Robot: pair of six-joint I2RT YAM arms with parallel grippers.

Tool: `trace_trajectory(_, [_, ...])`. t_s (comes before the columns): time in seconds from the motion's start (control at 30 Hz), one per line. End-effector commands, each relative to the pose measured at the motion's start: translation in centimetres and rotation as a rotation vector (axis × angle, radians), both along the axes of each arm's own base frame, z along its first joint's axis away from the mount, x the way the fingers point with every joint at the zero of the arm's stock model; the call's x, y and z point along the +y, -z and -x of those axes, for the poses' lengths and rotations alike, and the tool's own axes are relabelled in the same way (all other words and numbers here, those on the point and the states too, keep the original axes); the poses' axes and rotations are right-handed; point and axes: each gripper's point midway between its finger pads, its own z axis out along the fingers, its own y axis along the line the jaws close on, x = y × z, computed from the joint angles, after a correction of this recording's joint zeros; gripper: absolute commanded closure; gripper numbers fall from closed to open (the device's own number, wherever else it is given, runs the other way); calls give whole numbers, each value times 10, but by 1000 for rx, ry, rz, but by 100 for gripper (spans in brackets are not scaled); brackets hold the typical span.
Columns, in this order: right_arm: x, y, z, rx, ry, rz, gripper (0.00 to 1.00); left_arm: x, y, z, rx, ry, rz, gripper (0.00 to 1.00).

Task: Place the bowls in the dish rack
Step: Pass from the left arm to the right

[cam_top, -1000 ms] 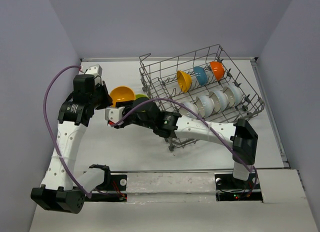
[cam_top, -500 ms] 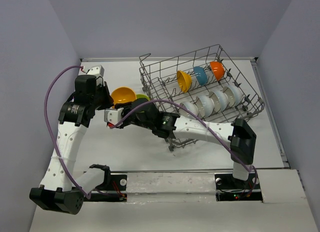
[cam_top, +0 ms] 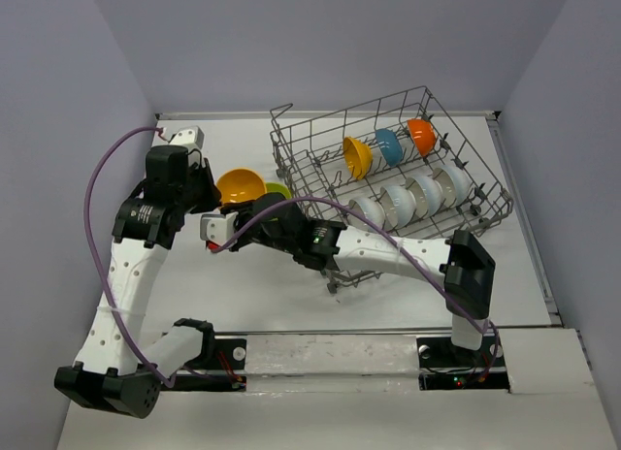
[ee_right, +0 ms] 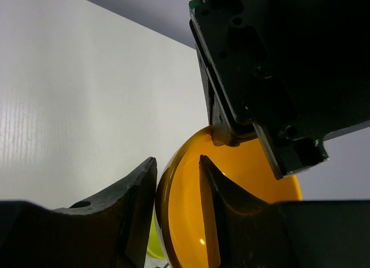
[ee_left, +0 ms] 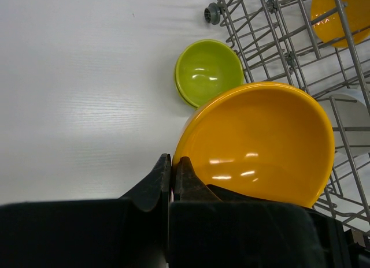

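- My left gripper (ee_left: 171,167): jaws together, clamped on the near rim of the held orange bowl (ee_left: 260,141); the bowl is off the table, tilted, its hollow turned toward the wrist camera.
- My right gripper (ee_right: 177,162): jaws apart, one finger outside the same bowl's rim and one inside the hollow; orange surface shows between the inner finger and the rim, so no clamp; contact of the outer finger cannot be told.
- From above, both grippers meet at the held bowl, left of the dish rack (cam_top: 310,169); my left arm comes in from the left side, my right arm reaches across in front of the rack's near edge; a purple cable (cam_top: 97,198) loops along the left arm.
- A pale edge shows just under the held bowl in the left wrist view; what it is cannot be told.
- Lime green bowl (ee_left: 208,71): upright on the white table (ee_left: 75,77), hollow up, just beyond the held bowl and near the rack's left corner.
- Dish rack, far portion: a row of white bowls (cam_top: 412,198) on edge between the tines along the nearer row.
- Behind them, also on edge: yellow-orange bowl (cam_top: 357,157), blue bowl (cam_top: 390,146), red-orange bowl (cam_top: 421,136), side by side, left to right.
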Motion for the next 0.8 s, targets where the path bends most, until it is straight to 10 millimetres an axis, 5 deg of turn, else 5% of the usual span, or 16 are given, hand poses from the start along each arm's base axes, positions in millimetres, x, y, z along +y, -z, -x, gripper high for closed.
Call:
trace_trajectory(0.0, [2,-10,-5,-44,29,-30,61,-3,-35,1,-104,21,11,100])
trace_trajectory(0.37, [-4,-1,-13,-70,77,8,71,-1,-46,3,-125,10,-2,100])
trace_trajectory(0.57, [-4,-6,-14,-71,86,-7,83,0,-48,4,-133,5,-10,100])
trace_trajectory(0.67, [-5,-13,-13,-59,86,-37,99,0,-50,4,-138,6,-10,100])
trace_trajectory(0.77, [-5,-19,-11,-45,86,-64,99,0,-53,4,-144,6,-10,100])
